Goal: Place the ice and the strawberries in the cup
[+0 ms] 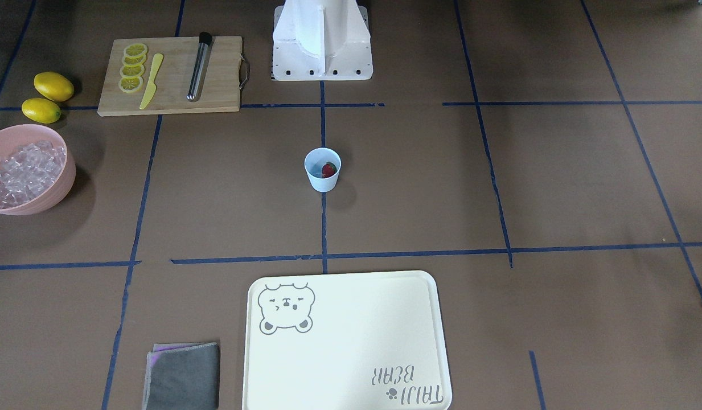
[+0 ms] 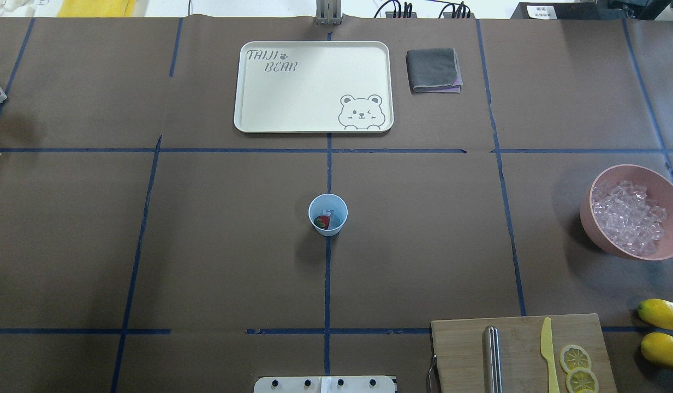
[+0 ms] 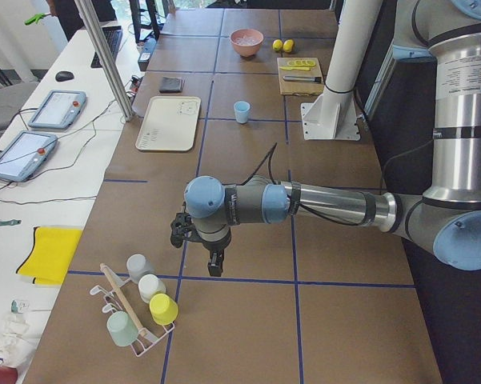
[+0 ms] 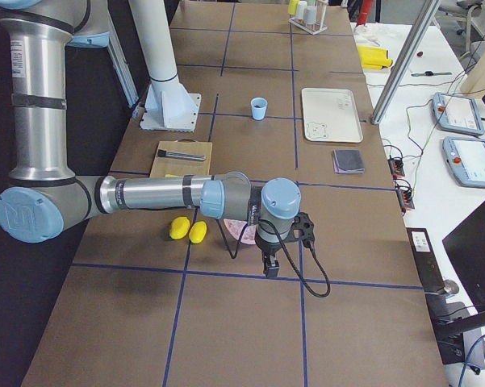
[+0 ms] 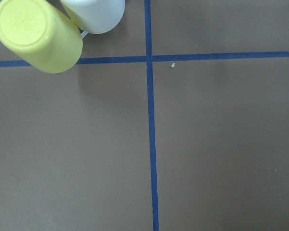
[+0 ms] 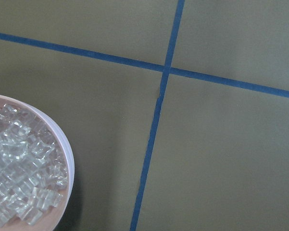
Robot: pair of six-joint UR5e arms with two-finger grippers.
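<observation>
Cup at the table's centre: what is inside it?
A dark-red strawberry lies in the cup, beside what looks like one clear ice cube. Anything beneath them is hidden.

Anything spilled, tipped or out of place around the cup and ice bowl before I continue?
Nothing stands out. The cup stands upright in the middle with the strawberry inside. The ice is heaped in the pink bowl, with no loose cubes or puddles visible on the table around either.

table (image 2: 205, 245): brown, blue-taped | on it: cup (image 1: 322, 182), tray (image 2: 313, 87), cloth (image 2: 433, 70), bowl (image 1: 50, 198), cutting board (image 1: 217, 74), lemons (image 1: 53, 86)
</observation>
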